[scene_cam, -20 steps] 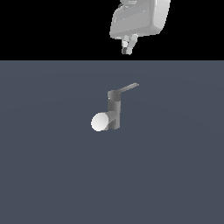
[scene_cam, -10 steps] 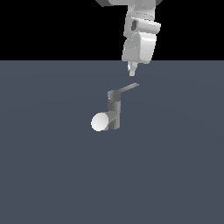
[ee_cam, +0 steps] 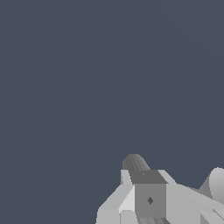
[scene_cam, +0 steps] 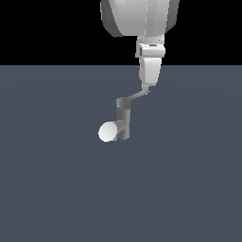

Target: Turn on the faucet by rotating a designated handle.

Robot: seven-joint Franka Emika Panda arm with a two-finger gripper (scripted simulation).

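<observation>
Out in the middle of the flat grey desk [scene_cam: 56,189] stands the faucet [scene_cam: 124,120], a stubby dark post with its spout [scene_cam: 109,131] poking toward the exterior view's left, pale round face showing. From the cap on top, the handle [scene_cam: 134,98] reaches out toward the exterior view's right and a little upward in the picture. That's the lever to swing, and it is long enough that a push near its far end should turn it easily.

And that's exactly where the arm is! The gripper [scene_cam: 147,88] hangs straight down from above, its tip meeting the handle's outer end. Contact or a hair's gap? Can't say from here; the two overlap in the picture. Coming in at the end rather than near the post makes sense: more leverage, and the arm stays clear of post and spout.

The fingers [scene_cam: 149,73]: spread, pressed together, pinching? I can't tell. In the exterior view they merge into one pale block, and the wrist view gives only grey and white blocks crowded in one corner, with a ribbed dark cylinder [ee_cam: 135,162] peeking past them, likely a part of the faucet, though that's a guess.

So, my read: the approach is about done, the turn not yet begun. The handle points well off from the spout. The next move looks like a sideways sweep around the post, and the risk is slipping off that thin bar's end.
</observation>
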